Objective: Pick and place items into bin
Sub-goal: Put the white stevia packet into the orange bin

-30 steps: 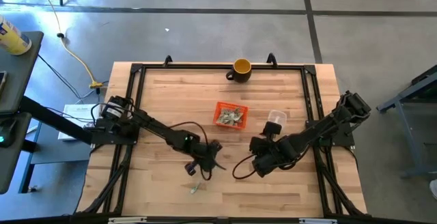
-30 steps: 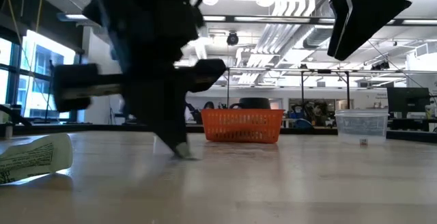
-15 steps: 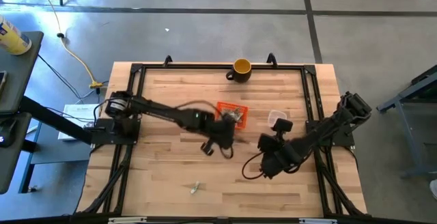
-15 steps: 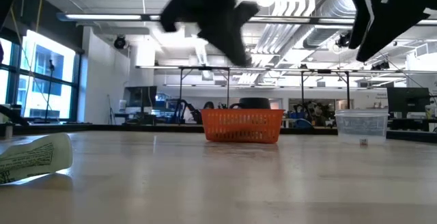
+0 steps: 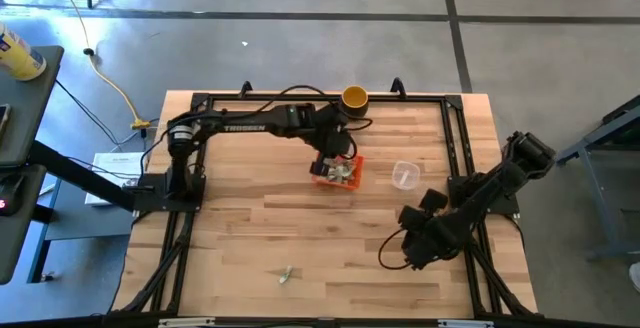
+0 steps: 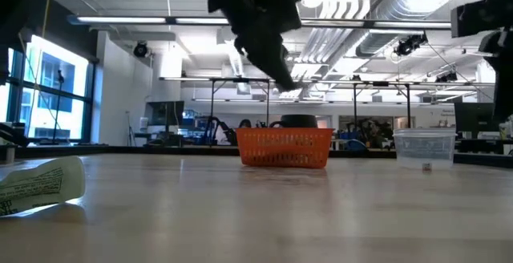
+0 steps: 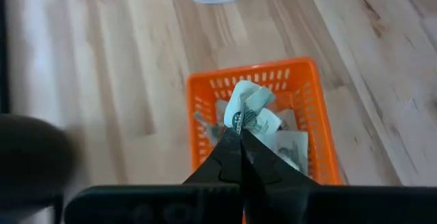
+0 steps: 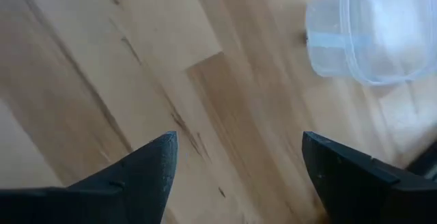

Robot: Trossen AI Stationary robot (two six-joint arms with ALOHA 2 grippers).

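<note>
The orange basket (image 5: 337, 172) stands on the middle of the table and holds several crumpled pale green-and-white pieces (image 7: 283, 142). My left gripper (image 7: 239, 132) hangs above the basket (image 7: 311, 125), shut on one more such piece (image 7: 247, 106); the low view shows it (image 6: 282, 77) well clear of the basket's rim (image 6: 284, 135). One piece (image 5: 286, 274) lies on the table near its near edge. My right gripper (image 8: 239, 176) is open over bare wood at the near right (image 5: 414, 246), touching nothing. My left gripper pinches a crumpled pale green-and-white piece by its lower edge (image 7: 240, 123) between the two shut fingertips, coming from above and pointing down. The piece is lifted clear and sticks out past the fingertips, over the basket's inside.
A clear plastic container (image 5: 404, 175) stands right of the basket. A yellow-orange mug (image 5: 354, 98) stands at the far edge. A dark frame (image 5: 200, 103) borders the table. Bare wood lies at the near left and middle.
My left gripper rose from the table's near middle and swung toward the far edge until it hung above the basket, staying shut and carrying a piece. My right gripper drew back toward the table's right and near edges. The piece near the near edge stayed put.
</note>
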